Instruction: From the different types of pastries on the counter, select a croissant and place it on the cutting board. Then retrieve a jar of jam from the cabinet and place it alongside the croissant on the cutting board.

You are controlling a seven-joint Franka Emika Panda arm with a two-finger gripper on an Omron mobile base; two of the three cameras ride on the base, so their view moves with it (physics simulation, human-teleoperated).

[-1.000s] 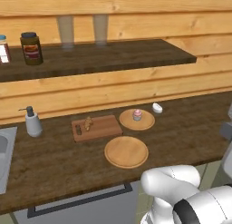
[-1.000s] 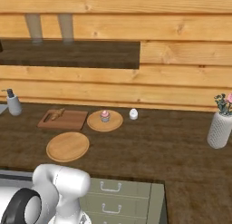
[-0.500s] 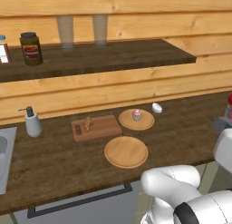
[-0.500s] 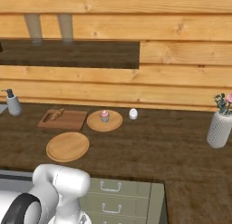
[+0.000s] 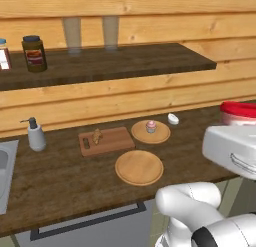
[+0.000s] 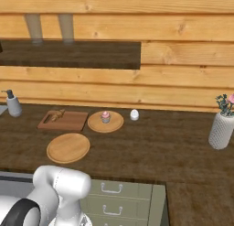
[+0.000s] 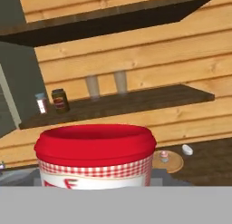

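The jar of jam, red-lidded with a checked pale band, sits right in front of the hand camera. In the left base view its red lid pokes out beyond my white hand at the right edge, above the counter. My gripper is shut on the jar, and the jar hides the fingertips. The croissant lies on the cutting board, near its slot end. From the right, the croissant and the board sit at the left. The pink cupcake stands on a round plate.
An empty round plate lies in front of the board. A soap dispenser and sink edge are at the left, a small white object right of the cupcake, a vase far right. The wall shelf carries a dark jar.
My hand with the red jar has come in from the right edge of the left base view and moved left. Nothing on the counter has moved.
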